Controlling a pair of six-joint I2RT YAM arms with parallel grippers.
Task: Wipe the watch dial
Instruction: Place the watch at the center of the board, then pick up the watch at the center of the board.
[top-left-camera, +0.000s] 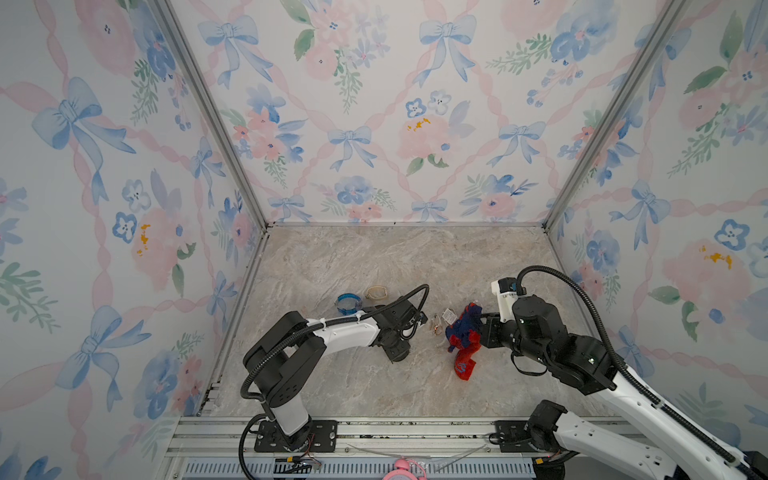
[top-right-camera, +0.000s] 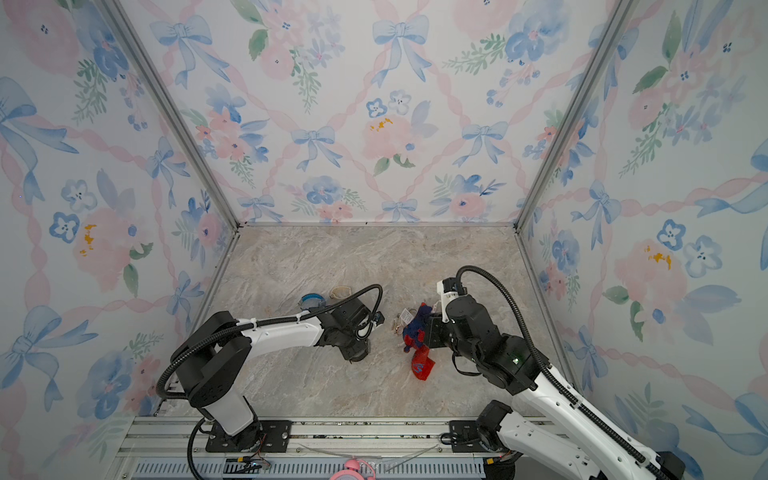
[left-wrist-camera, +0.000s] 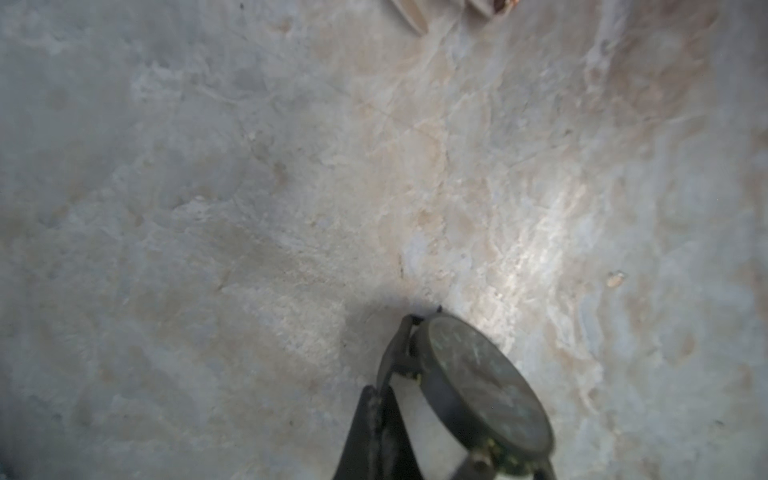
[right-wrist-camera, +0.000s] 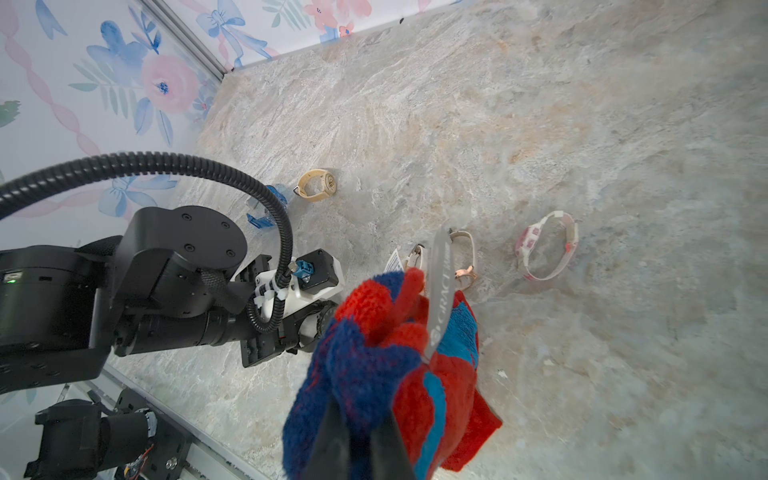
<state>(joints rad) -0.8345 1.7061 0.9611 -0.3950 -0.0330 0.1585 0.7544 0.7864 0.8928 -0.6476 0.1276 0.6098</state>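
Floral-papered walls enclose a marbled table. Near the table's middle, the right pincer clamps a red-and-blue cloth. A black watch stands on edge at the left pincer, whose grip cannot be told.

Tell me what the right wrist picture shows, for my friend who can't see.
The right hand pinches a fluffy red and blue cloth over a marble table. Beyond it lie a tan watch and a pink-and-white watch.
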